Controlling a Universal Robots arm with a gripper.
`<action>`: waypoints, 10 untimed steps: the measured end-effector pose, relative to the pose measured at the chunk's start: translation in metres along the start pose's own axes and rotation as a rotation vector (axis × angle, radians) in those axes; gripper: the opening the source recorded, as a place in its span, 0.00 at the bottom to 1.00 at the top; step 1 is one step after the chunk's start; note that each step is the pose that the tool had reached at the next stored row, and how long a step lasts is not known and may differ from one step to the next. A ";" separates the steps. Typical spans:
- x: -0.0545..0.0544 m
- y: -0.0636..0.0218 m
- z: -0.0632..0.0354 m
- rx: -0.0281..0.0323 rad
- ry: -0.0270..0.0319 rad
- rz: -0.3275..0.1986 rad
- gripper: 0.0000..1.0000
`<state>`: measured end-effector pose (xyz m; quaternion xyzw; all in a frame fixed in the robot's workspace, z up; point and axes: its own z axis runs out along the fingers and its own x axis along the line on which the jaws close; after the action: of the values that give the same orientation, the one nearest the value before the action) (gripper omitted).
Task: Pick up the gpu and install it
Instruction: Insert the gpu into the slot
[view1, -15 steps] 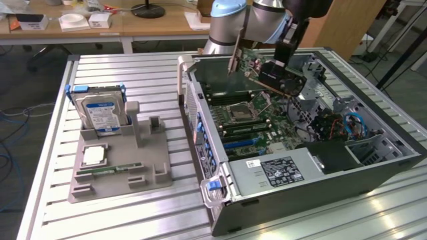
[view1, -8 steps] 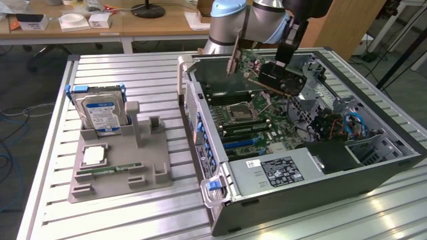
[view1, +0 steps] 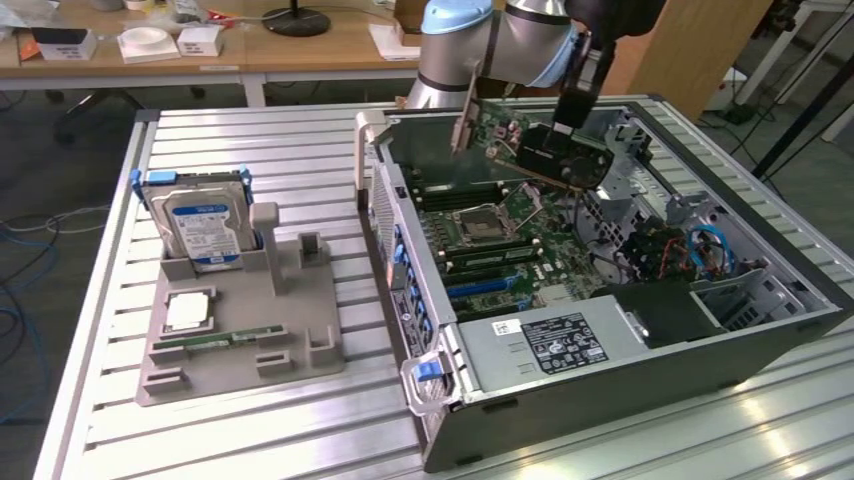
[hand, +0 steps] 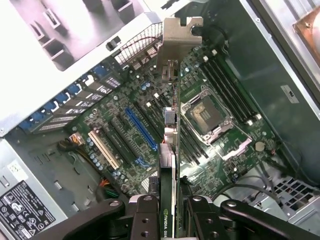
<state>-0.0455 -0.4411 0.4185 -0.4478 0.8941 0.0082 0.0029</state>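
The black gripper (hand: 171, 220) clenched the gpu (hand: 169, 150), a thin green circuit card with a silver metal end bracket, holding it edge-on above the green motherboard (hand: 120, 120) inside the open grey computer case (view1: 641, 385).

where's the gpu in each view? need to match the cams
Exterior view: gpu held in the air over the open computer case, toward the picture's top.
Wrist view: gpu seen edge-on, clamped in the pincer, metal bracket at its far end.
Shared landmark: processor socket.
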 end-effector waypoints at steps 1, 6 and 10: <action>0.000 0.0000 0.0000 -0.0001 0.0001 -0.009 0.26; 0.000 0.0000 0.0000 -0.0007 0.0007 -0.057 0.26; 0.000 0.0000 0.0000 -0.0012 0.0011 -0.094 0.26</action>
<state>-0.0455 -0.4411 0.4185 -0.4893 0.8721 0.0083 0.0025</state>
